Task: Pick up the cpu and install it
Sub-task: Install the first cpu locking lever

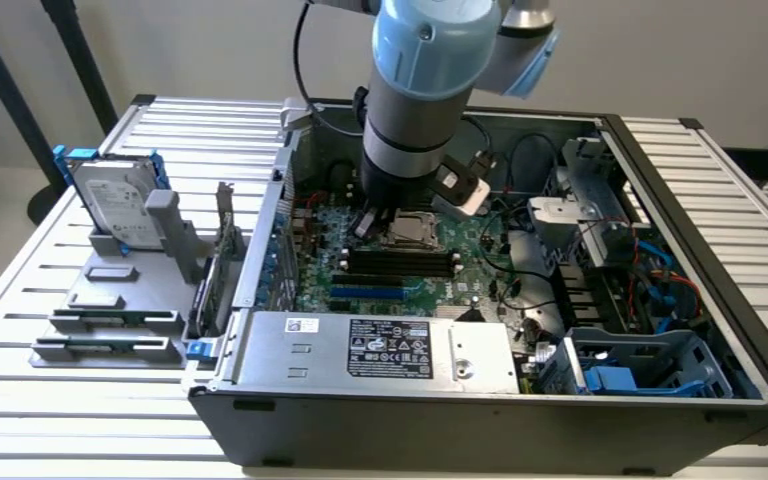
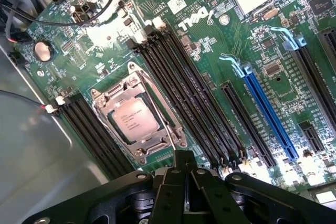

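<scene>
The cpu [image 2: 134,120], a small square chip with a silver-grey top, lies flat in the metal-framed socket [image 2: 170,129] on the green motherboard [image 2: 105,61]. My gripper [image 2: 185,162] hovers just above the board beside the socket, its black fingers shut together with nothing between them. In the exterior view the arm [image 1: 418,100] reaches straight down into the open computer case [image 1: 491,420], and the socket [image 1: 412,231] sits just beside its lower end.
Long black memory slots [image 2: 184,93] flank the socket, with a blue expansion slot [image 2: 268,111] beyond. Cables [image 1: 518,215] and a drive cage [image 1: 598,215] crowd the case's right side in the exterior view. A power supply [image 1: 371,350] fills the front. A hard drive in a blue bracket [image 1: 115,205] stands outside.
</scene>
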Robot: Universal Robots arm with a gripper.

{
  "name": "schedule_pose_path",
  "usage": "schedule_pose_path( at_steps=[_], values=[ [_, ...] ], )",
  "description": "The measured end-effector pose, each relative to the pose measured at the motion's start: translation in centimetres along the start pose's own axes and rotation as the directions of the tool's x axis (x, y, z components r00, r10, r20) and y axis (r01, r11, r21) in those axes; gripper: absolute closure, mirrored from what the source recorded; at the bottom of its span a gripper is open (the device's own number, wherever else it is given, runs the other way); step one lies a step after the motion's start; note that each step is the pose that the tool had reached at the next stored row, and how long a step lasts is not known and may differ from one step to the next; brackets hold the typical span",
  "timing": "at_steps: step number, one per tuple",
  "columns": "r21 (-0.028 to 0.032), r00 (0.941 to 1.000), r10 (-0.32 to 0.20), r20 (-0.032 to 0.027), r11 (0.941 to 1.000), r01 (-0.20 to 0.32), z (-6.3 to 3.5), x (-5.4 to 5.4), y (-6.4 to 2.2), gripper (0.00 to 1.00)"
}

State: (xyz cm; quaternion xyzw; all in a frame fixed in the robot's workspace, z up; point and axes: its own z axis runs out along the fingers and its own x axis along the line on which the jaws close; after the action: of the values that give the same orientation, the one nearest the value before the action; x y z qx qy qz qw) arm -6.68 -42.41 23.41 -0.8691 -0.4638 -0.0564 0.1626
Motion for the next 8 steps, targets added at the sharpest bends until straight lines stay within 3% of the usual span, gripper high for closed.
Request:
schedule_pose_path(
  at_steps=[8],
  values=[
    [-0.003, 1.0, 0.0, 0.0022, 1.0, 0.0, 1.32, -0.2, -0.42, 0.89]
  ],
)
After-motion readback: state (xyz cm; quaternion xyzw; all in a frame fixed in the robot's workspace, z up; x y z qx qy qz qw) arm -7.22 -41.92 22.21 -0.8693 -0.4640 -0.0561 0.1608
